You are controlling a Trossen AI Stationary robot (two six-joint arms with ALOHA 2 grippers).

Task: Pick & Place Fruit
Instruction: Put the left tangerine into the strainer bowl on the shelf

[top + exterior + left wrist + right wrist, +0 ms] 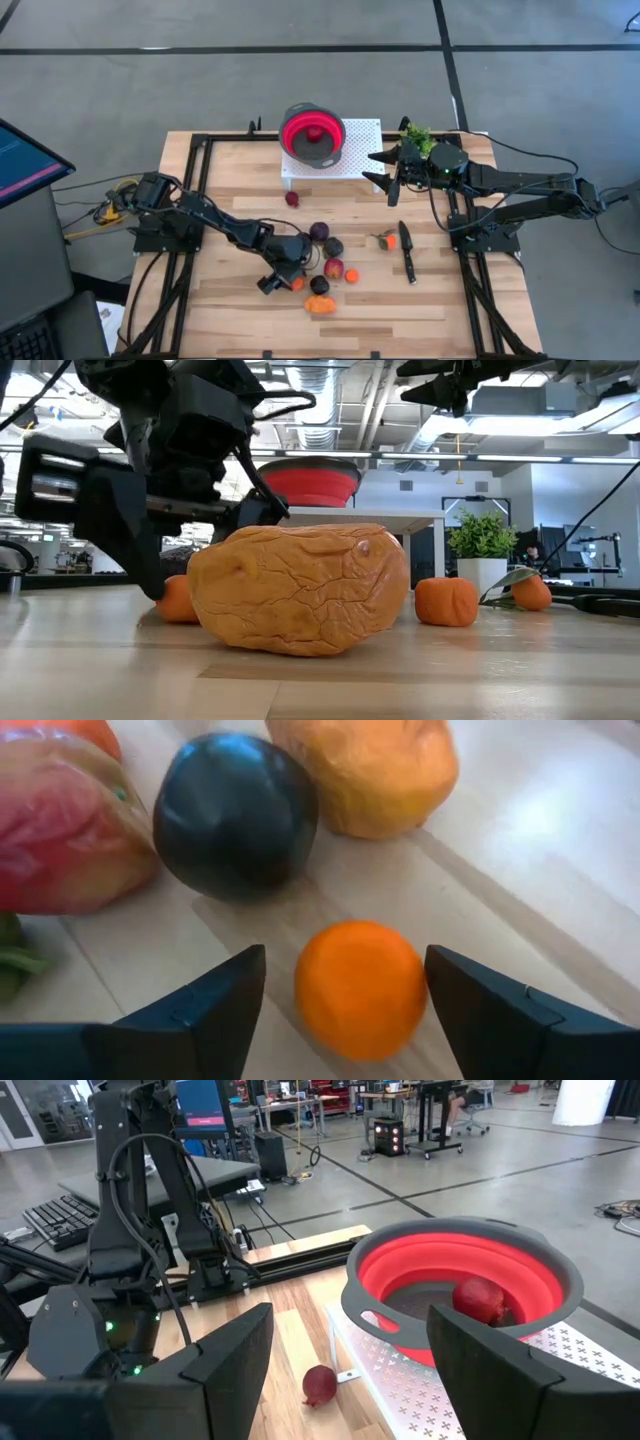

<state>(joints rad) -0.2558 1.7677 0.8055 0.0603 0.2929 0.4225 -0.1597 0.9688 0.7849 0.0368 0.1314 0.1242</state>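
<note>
My left gripper (287,279) (345,1005) is open and low over the table's near middle, one finger on each side of a small orange (360,988) (297,284) that sits on the wood. Just beyond it lie a dark plum (235,815) (319,285), the larger orange piece (365,770) (300,590) and a red-yellow fruit (65,830) (334,268). A red fruit (482,1300) lies in the red bowl (313,135). My right gripper (385,168) (350,1370) waits open, raised beside the bowl. My left gripper's fingers come down at a slant from the table's left side and stand around the small orange, which rests on the table. One finger (480,1005) is right at the orange's side (420,985); whether it touches, I cannot tell.
The bowl stands on a white perforated rack (355,150) at the far middle. A red fruit (292,199), two plums (319,232), small oranges (352,274) (388,240) and a black-handled knife (407,252) lie on the wood. A potted plant (418,135) stands far right.
</note>
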